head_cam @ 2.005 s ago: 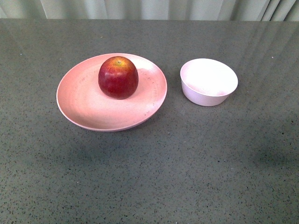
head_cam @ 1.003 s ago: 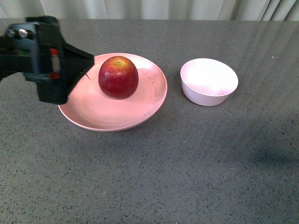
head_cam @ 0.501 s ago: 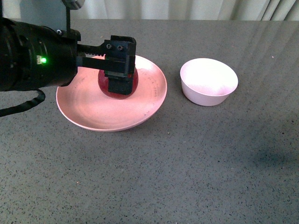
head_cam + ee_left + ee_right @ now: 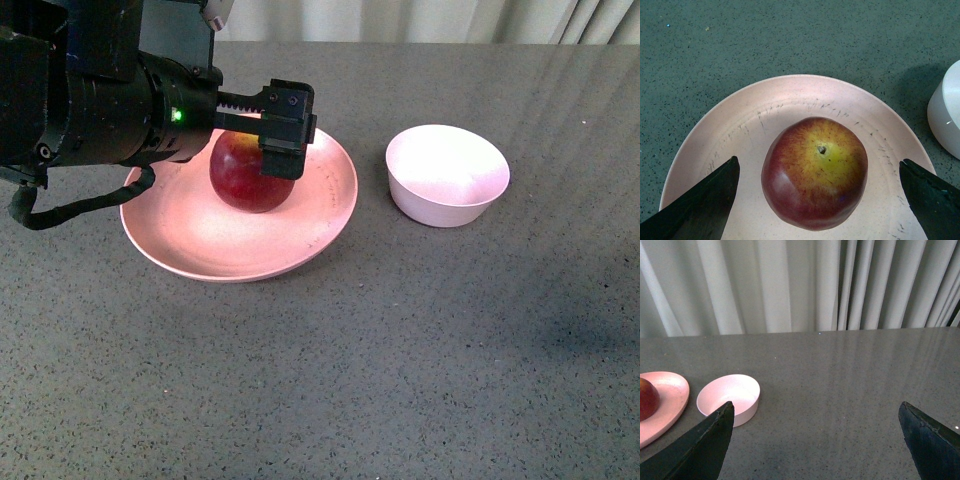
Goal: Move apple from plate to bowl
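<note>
Low in the front view: bare grey speckled table (image 4: 360, 390). Above it, left of centre, sits the pink plate (image 4: 190, 240). The apple (image 4: 242, 182) is on the plate, a bit toward its far side, stem up. The left wrist view shows a yellow patch round the stem and faint dark scuffs ringing the plate's inner slope.

Right of centre is the pale bowl (image 4: 447, 175), near the plate but apart, with a strip of table between them.

The left gripper (image 4: 264, 136) reaches in from the upper left on a bulky black arm, with a green light (image 4: 178, 115) lit and a black cable (image 4: 75, 210) looping below it. Its jaws are spread wide, one finger on each side of the apple. The left wrist view shows plate between each fingertip and the skin, so nothing is gripped. Any lettering on the arm housing is too dark to read.

The right gripper (image 4: 815, 407) shows only in the right wrist view, as dark fingertips at the two lower corners. They are wide apart, with only table between them. The bowl and the plate's edge are at lower left of that view.

Farthest back is a pale pleated curtain (image 4: 790, 285).
</note>
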